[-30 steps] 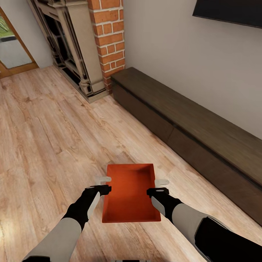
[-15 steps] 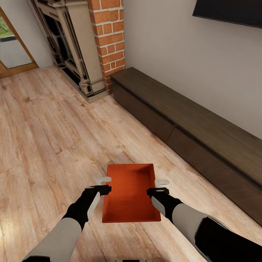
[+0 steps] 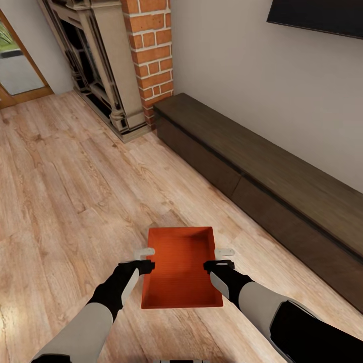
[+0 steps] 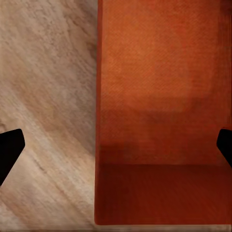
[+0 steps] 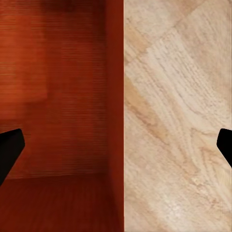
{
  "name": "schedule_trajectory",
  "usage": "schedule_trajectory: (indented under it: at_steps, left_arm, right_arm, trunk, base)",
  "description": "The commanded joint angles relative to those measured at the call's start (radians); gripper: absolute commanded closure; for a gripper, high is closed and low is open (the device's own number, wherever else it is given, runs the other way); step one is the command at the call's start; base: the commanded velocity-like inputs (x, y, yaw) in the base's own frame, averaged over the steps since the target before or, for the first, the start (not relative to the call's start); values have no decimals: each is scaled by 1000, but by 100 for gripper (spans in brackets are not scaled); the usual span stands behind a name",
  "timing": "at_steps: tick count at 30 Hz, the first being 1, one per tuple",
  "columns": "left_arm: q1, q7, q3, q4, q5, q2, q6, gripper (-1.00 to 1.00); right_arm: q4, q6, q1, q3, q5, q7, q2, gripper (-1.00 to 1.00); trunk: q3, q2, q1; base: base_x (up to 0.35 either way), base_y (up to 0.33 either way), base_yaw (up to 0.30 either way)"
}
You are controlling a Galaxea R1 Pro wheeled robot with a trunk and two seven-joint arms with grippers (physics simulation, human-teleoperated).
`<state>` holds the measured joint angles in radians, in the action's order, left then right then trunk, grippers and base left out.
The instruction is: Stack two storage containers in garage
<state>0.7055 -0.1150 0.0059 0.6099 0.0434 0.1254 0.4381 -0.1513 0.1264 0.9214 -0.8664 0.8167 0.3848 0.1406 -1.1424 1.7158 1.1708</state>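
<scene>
Orange-red storage container [image 3: 181,267] sat on light wood plank floor [image 3: 75,201] near dark low cabinet [image 3: 262,186]. Left hand [image 3: 144,259] spread apart astride left wall; right hand [image 3: 222,257] spread apart astride right wall. Brick chimney [image 3: 150,50] beyond

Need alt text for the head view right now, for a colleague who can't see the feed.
An orange-red open-top storage container sits between the left gripper and right gripper, one at each long wall, over light wood plank floor. Beyond: a brick chimney and a long dark low cabinet.
</scene>
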Motion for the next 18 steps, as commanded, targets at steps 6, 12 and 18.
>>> schedule_trajectory:
  at_steps: [6,12,18]
  left_arm:
    - [0,-6,0,-3,4,0,4,-100]
    - [0,-12,2,-23,4,2,4,-100]
    - [0,-31,3,-61,2,3,4,-100]
  right_arm:
    - [-2,7,1,-9,4,6,-1,-100]
    - [-2,7,1,-8,4,6,-1,-100]
    - [-2,8,1,-9,4,6,-1,-100]
  trunk:
    - [-1,0,0]
    - [-1,0,0]
    - [-1,0,0]
  base:
    - [0,0,0]
    - [0,0,0]
    - [0,0,0]
